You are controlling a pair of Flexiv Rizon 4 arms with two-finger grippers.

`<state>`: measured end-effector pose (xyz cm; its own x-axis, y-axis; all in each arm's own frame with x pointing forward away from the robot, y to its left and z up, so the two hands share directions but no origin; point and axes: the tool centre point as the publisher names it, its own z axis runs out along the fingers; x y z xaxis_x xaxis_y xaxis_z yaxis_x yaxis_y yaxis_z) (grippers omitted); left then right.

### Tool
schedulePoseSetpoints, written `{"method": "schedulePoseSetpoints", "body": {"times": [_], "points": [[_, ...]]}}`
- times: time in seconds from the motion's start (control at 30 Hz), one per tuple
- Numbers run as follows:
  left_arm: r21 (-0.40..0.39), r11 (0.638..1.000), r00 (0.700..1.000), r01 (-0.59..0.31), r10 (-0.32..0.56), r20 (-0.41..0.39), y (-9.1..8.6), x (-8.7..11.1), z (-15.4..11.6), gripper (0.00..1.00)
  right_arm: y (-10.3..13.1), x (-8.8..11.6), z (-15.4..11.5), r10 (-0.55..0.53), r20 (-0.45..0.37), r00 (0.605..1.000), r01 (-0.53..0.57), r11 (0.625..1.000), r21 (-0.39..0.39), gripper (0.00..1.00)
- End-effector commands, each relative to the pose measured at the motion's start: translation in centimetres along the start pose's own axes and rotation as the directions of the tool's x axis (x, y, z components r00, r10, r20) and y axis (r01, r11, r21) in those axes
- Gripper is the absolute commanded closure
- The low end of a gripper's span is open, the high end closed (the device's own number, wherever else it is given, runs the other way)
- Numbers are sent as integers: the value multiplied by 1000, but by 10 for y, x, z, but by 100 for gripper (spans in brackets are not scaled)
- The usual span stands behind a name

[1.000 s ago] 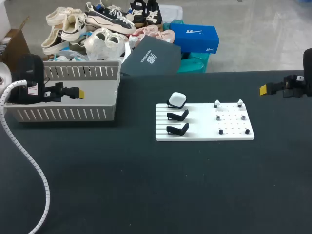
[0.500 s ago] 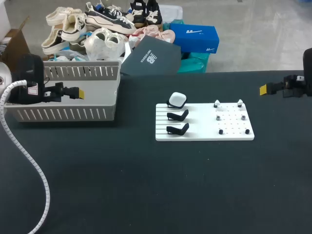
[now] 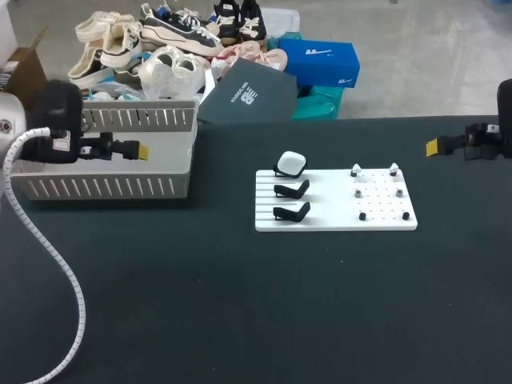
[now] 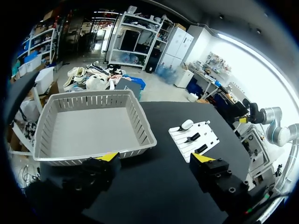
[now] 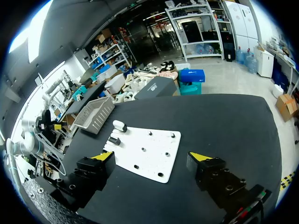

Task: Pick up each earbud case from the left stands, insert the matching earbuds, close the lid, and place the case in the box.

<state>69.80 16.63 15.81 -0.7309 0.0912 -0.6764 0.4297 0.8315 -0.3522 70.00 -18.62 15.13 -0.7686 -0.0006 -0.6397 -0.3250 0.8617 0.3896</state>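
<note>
The left arm (image 3: 48, 128) comes in from the left edge and holds the left gripper (image 3: 134, 150) over the grey slatted box (image 3: 104, 188), near its right wall. In the left wrist view that gripper (image 4: 155, 157) has its fingers spread wide with nothing between them. The box (image 4: 145, 128) lies ahead of one finger and the board (image 4: 205, 133) ahead of the other.

The box stands at the rear left of the black table (image 3: 240, 304). Well apart from it, at the middle, lies the white board (image 3: 336, 222).

On the board's left side stand three black stands (image 3: 292, 212) in a row from front to back. The white case (image 3: 292, 164) sits on the rearmost one, lid shut. On the right half small earbuds (image 3: 356, 170) stand on pegs in two columns. The rear pair is white and the rest are too small to make out.

The right gripper (image 3: 432, 146) hangs at the right edge, above the table and well apart from the board. In its own wrist view the right gripper (image 5: 151, 156) is spread wide and holds nothing. The board (image 5: 154, 154) lies just ahead of it, and the case (image 5: 120, 125) is at the board's far corner, towards the box (image 5: 93, 114).
</note>
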Motion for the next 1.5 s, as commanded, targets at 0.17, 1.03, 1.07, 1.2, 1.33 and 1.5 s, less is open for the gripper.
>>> {"method": "schedulePoseSetpoints", "body": {"times": [0.17, 1.03, 1.07, 1.2, 1.33, 1.5], "points": [[148, 980, 991, -137, 137, 5, -9, -11, 6, 0, -1, 0, 1, -2, 0, 1000, 2, 1000, -5, 0], [451, 587, 705, -672, 693, 151, -50, -73, 78, 0, -1, 0, 1, -2, 0, 1000, 2, 1000, -5, 0], [459, 575, 698, -678, 700, 153, -52, -74, 83, 0, -1, 0, 1, -2, 0, 1000, 2, 1000, -5, 0], [489, 526, 663, -696, 732, 156, -58, -76, 103, 0, -1, 0, 1, -2, 0, 1000, 2, 1000, -5, 0], [492, 497, 634, -715, 757, 157, -58, -75, 124, 0, -1, 0, 1, -2, 0, 1000, 2, 1000, -5, 0], [501, 474, 620, -725, 765, 174, -58, -74, 148, 0, -1, 0, 1, -2, 0, 1000, 2, 1000, -5, 0]]}}
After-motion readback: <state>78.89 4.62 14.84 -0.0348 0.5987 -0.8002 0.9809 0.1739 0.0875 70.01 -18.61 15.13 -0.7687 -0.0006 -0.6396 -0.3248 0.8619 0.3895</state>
